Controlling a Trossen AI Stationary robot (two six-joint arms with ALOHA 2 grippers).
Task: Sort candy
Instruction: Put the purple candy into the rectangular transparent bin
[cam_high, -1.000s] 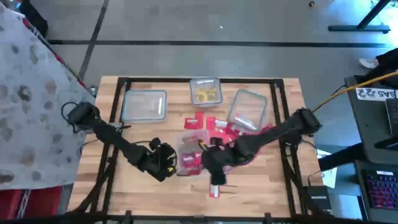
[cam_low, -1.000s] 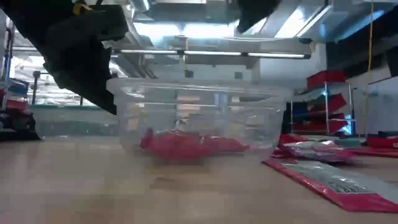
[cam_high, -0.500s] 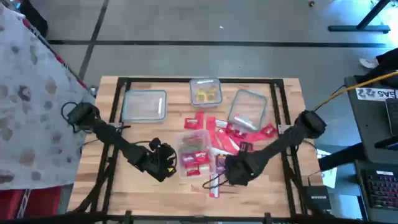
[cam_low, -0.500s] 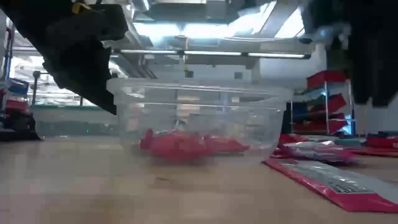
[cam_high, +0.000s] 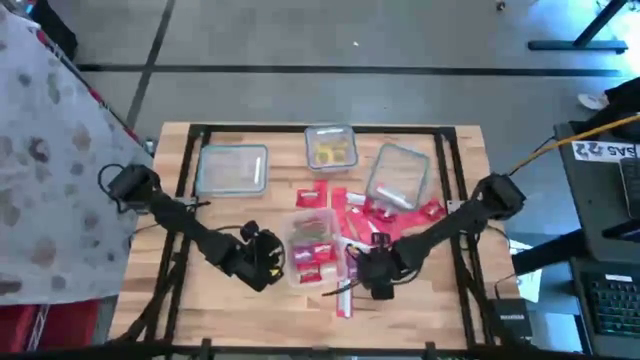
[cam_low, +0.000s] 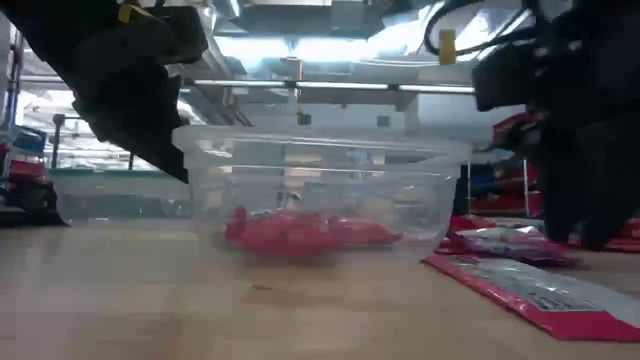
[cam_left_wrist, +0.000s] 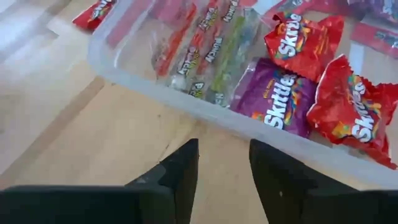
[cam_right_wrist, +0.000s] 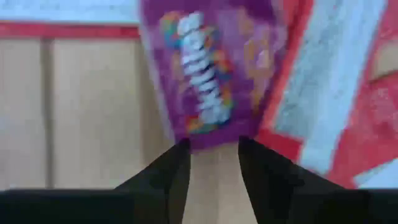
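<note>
A clear tub (cam_high: 312, 248) in the table's middle holds red, purple and striped candy packets (cam_left_wrist: 292, 93). My left gripper (cam_left_wrist: 221, 163) hovers open just outside the tub's left wall (cam_left_wrist: 186, 106), slanting down. My right gripper (cam_high: 375, 272) points down to the right of the tub, low over a purple candy packet (cam_right_wrist: 205, 74) that lies flat on the wood. Its fingers (cam_right_wrist: 177, 165) stand open at the packet's end. A long red packet (cam_low: 530, 290) lies near the front edge. My right gripper's fingertips (cam_right_wrist: 252, 155) stand at the two corners of the purple packet's end (cam_right_wrist: 211, 142), coming from above. I cannot tell whether they touch it. The packet lies flat on the table.
Three more clear tubs stand at the far side: one at the left (cam_high: 233, 168), one with yellow pieces (cam_high: 331, 147), one at the right (cam_high: 398, 175). Loose red packets (cam_high: 345, 205) are scattered between them and the middle tub. Dark frame rails (cam_high: 450, 190) border the table.
My right gripper has moved from above the tub's right part toward the table's right edge. It has come down to just above the table beside the tub. The left arm, the tub and the candy have kept still.
</note>
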